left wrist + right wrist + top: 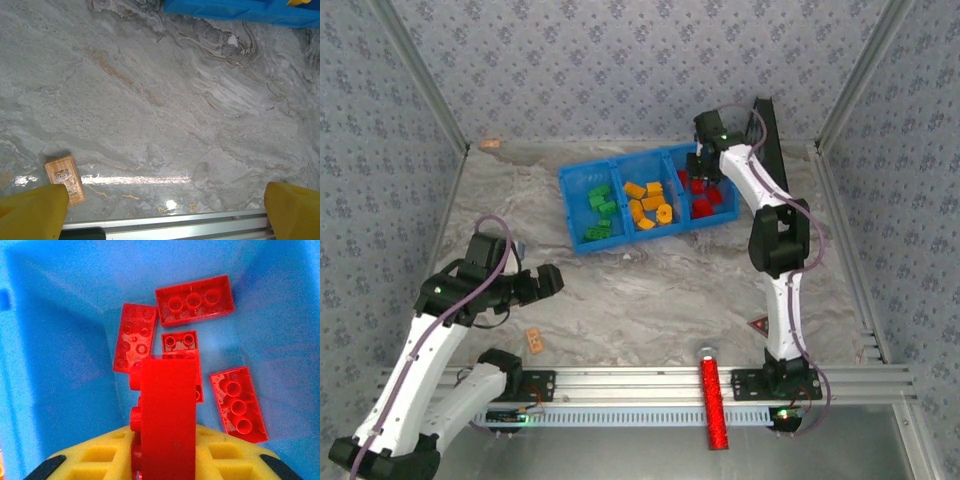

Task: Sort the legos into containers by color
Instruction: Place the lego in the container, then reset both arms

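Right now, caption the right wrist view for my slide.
Right gripper holds a red brick above other red bricks in the blue compartment.

Glossy marbled table (200, 125), shiny plastic legos (194, 301) (studded), smooth plastic containers (55, 365)

- The desk (650, 290) has a grey, marbled, glossy top.
- A blue tray (568, 208) sits toward the far side, slightly skewed.
- A small tan block (534, 340) lies flat near the front-left.
- A tan piece (490, 144) lies in the far-left corner.
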`<move>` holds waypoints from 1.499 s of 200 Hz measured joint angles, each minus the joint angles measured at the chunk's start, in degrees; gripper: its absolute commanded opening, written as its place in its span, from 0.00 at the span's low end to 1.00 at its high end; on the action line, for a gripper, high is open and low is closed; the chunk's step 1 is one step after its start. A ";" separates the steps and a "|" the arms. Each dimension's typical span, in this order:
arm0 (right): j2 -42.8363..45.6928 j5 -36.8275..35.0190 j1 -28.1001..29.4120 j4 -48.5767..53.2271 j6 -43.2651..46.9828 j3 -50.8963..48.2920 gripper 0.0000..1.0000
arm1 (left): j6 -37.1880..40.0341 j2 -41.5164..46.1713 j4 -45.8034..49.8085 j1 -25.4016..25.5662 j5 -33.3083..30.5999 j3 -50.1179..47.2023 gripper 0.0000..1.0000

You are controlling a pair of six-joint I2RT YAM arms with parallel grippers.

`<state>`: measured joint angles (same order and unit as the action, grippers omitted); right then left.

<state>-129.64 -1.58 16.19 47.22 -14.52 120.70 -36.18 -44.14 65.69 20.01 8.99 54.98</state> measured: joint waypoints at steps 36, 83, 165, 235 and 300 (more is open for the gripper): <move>-4.15 0.68 -0.28 0.90 0.04 2.64 0.39 | -0.13 -0.28 0.59 0.15 0.28 0.00 1.00; -5.35 0.96 -0.85 1.40 0.70 4.48 0.45 | -0.26 -0.44 0.50 0.74 0.48 -1.09 1.00; 13.44 0.79 -0.79 0.83 5.03 -4.83 0.96 | 11.91 -5.05 -19.02 -1.38 -20.74 -1.75 1.00; 50.40 0.04 -5.38 -9.18 4.96 -41.00 1.00 | 24.48 -5.14 -61.68 -16.17 -31.08 -29.18 1.00; 75.80 -0.63 -9.38 -21.03 4.44 -73.72 1.00 | 26.80 -30.80 -101.55 -21.14 -26.84 -38.86 1.00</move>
<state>-53.84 -2.22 6.81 26.20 -10.09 46.98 -9.39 -74.94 -35.86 -1.13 -17.85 16.12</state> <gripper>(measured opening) 0.999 0.999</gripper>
